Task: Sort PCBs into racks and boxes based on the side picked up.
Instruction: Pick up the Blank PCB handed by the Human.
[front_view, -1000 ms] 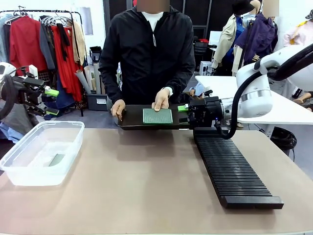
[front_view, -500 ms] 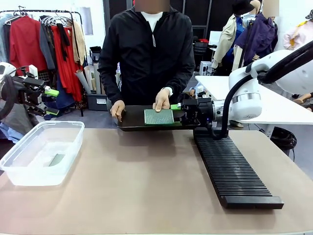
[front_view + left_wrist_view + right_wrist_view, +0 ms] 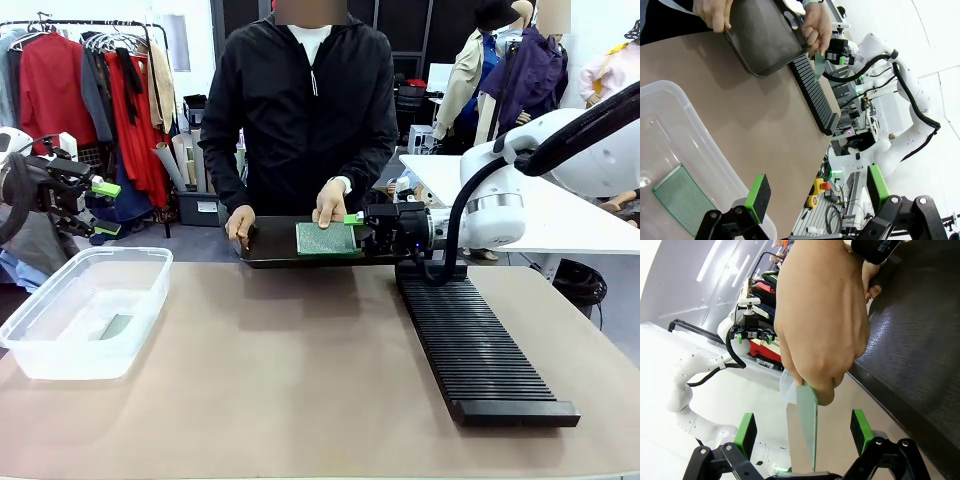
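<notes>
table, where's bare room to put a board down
The widest bare stretch of table lies between the clear tub and the black rack, up to the near edge. It is crowded at the far edge: tray, PCB, the person's hand and the open right pincer.

The right gripper (image 3: pixel 355 228) is carried farther toward picture left than a second ago, so that its open fingers are now set on either side of the PCB (image 3: pixel 325 238). The PCB itself is shifted slightly toward the gripper under the person's hand (image 3: pixel 331 203).
</notes>
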`<action>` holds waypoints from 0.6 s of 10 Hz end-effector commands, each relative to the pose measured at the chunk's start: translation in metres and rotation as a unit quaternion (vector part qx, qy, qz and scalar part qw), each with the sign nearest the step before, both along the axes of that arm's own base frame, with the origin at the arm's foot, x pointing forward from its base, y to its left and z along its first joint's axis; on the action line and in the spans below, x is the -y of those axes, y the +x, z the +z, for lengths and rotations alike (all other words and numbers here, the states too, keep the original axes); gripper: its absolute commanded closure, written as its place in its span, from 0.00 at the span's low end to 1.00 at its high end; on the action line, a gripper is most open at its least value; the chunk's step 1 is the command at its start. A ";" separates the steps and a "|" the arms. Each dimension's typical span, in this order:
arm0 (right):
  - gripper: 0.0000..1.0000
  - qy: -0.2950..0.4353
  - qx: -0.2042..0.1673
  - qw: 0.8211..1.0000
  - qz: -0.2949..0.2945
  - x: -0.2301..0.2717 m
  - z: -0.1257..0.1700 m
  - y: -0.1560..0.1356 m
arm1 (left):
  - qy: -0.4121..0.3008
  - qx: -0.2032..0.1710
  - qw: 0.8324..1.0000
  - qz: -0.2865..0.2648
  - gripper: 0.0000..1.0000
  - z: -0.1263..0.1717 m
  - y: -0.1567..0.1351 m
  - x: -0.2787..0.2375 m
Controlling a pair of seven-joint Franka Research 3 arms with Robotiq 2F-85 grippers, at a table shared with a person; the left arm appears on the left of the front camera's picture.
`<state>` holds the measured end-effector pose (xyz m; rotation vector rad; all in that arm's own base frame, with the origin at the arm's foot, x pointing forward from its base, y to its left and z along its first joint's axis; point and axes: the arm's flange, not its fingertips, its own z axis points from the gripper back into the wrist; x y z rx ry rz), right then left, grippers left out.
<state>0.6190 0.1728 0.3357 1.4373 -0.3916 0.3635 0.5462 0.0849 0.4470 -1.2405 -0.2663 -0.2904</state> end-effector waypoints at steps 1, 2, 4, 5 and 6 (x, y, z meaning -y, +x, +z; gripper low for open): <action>0.00 0.020 0.020 1.000 -0.005 -0.008 -0.001 0.008 | 0.000 0.000 1.000 0.001 0.00 0.002 0.000 0.000; 0.00 0.023 0.021 0.999 -0.003 -0.008 -0.001 0.011 | 0.000 0.000 1.000 0.001 0.00 0.002 0.000 0.000; 0.03 0.028 0.027 0.999 0.000 -0.008 -0.001 0.014 | 0.000 0.000 1.000 0.001 0.00 0.002 0.000 0.000; 0.11 0.030 0.034 0.999 0.000 -0.008 0.000 0.014 | 0.000 0.000 1.000 0.001 0.00 0.002 0.000 0.000; 0.20 0.034 0.042 0.999 0.000 -0.008 0.000 0.014 | 0.000 0.000 1.000 0.001 0.00 0.002 0.000 0.000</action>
